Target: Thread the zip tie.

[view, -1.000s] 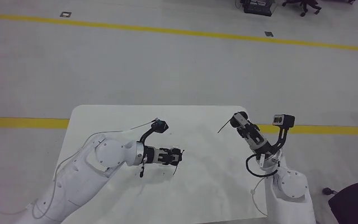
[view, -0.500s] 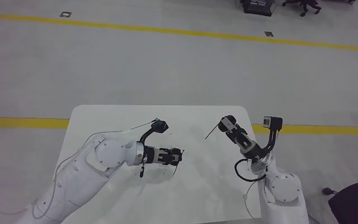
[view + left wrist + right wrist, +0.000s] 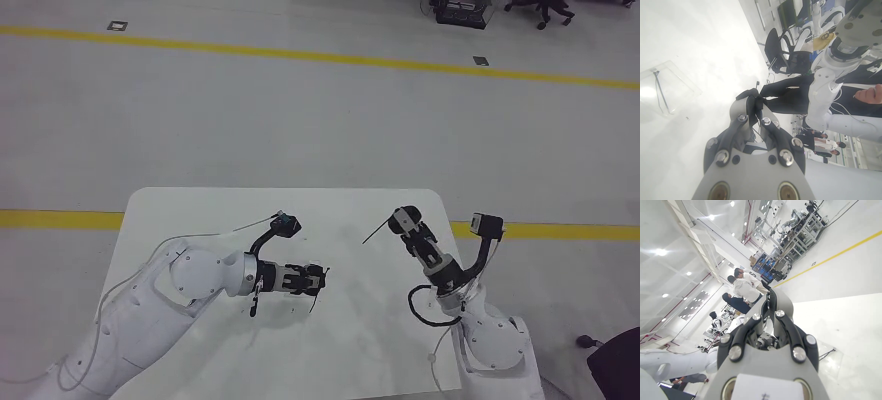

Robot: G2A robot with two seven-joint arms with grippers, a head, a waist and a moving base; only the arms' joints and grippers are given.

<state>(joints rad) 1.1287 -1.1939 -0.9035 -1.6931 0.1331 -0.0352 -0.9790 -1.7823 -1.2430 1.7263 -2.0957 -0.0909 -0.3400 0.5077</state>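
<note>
My left gripper [image 3: 320, 277] hovers over the middle of the white table [image 3: 200, 215], shut on a thin black zip tie [image 3: 316, 298] that hangs down from its tips. In the left wrist view the left gripper [image 3: 755, 99] has its pads pressed together on black plastic. My right gripper [image 3: 398, 222] is held over the table's right part, shut on another black zip tie [image 3: 375, 235] that sticks out toward the left arm. The right gripper [image 3: 770, 298] clamps a dark strip between its fingers. The two grippers are well apart.
A clear plastic sheet [image 3: 677, 75] lies flat on the table with a spare black zip tie [image 3: 660, 93] on it; the same sheet [image 3: 831, 361] and spare tie [image 3: 826, 354] appear in the right wrist view. Table edges are near on the right.
The right arm has swung left and inward over the table, carrying its zip tie closer to the left gripper. The left arm has stayed still.
</note>
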